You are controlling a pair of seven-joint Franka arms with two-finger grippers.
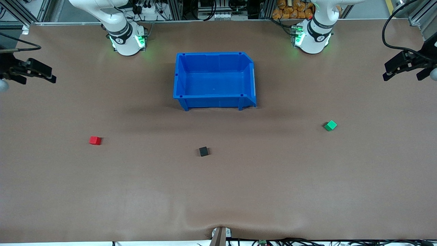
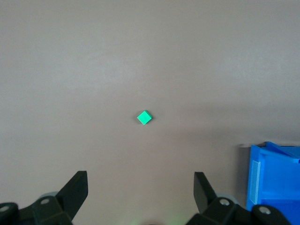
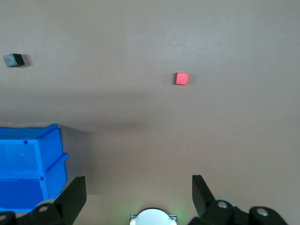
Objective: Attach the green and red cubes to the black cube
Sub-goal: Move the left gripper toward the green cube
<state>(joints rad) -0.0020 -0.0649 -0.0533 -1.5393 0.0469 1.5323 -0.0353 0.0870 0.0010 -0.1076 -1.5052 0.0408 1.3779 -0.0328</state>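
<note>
A blue bin [image 1: 214, 79] stands on the brown tabletop [image 1: 218, 191] between the two arm bases, its open top facing up and nothing lying inside it. All three cubes rest on the bare tabletop outside the bin, well apart from one another. The black cube [image 1: 203, 151] sits nearer the front camera than the bin. The red cube [image 1: 95, 140] lies toward the right arm's end of the tabletop, and the green cube [image 1: 330, 125] lies toward the left arm's end.

The left hand [image 1: 406, 66] hangs high over its own end of the tabletop, fingers [image 2: 75, 190] spread wide with nothing between them. The right hand [image 1: 32, 71] hangs over the other end, its fingers [image 3: 74, 193] likewise wide apart and holding nothing.
</note>
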